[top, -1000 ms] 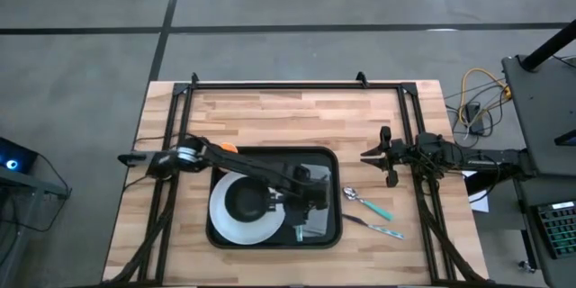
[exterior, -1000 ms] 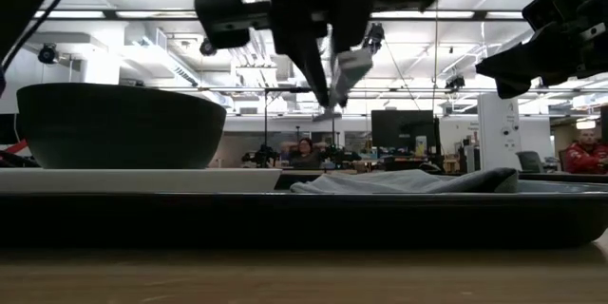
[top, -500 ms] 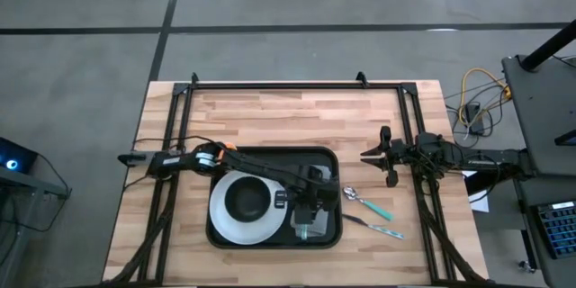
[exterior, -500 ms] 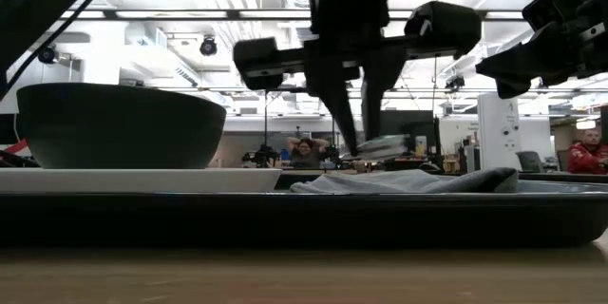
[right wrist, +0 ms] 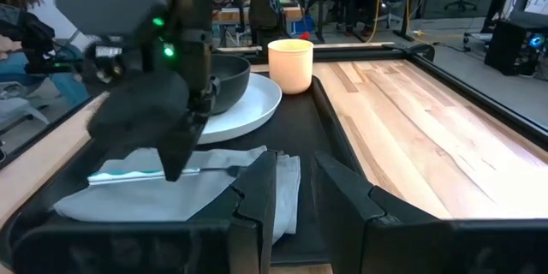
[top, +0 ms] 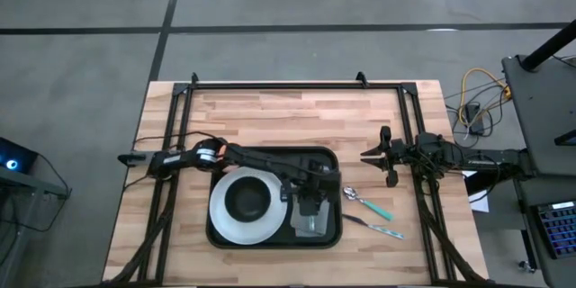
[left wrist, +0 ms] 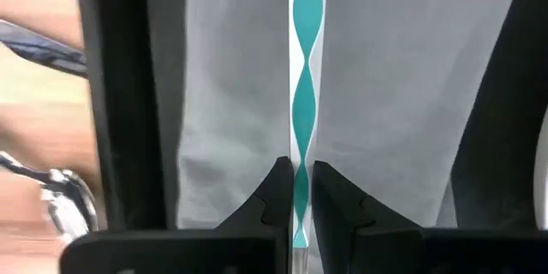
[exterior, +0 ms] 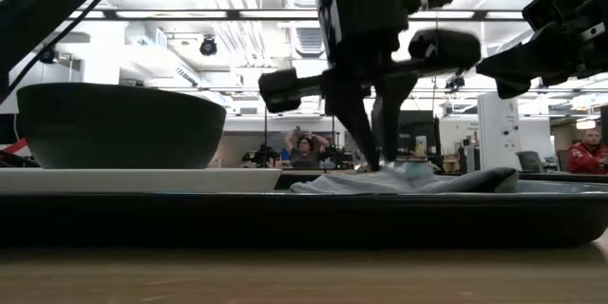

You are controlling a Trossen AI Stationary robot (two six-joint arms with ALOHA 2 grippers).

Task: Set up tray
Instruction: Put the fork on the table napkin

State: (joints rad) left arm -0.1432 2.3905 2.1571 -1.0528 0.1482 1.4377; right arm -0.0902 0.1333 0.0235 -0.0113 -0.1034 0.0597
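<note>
The black tray [top: 270, 245] holds a white plate [top: 219, 220] with a dark bowl [top: 246, 200], a cream cup [right wrist: 289, 65] and a grey napkin [top: 315, 225]. My left gripper [top: 310, 205] reaches over the tray's right part and stands low over the napkin [left wrist: 214, 94], shut on a utensil with a teal-and-white handle [left wrist: 305, 77]. The utensil lies along the napkin [right wrist: 171, 199]. My right gripper [top: 369, 156] waits open above the table, right of the tray. My left gripper pinches the utensil's teal-and-white handle [left wrist: 301, 150] between its two fingers [left wrist: 276, 195], near one end. The fingers come from above, pointing down, and lie across the handle. The utensil lies level on the grey napkin [right wrist: 154, 172].
A teal-handled spoon [top: 367, 202] and a dark utensil [top: 373, 226] lie on the wooden table just right of the tray. A black frame [top: 297, 84] runs along the table's far edge and sides. People sit in the room behind the table [exterior: 304, 147].
My left gripper has come down from well above the tray onto the napkin, turning at the wrist as it sank. The utensil in it has gone from hanging tipped in the air to level, and now lies on the napkin.
</note>
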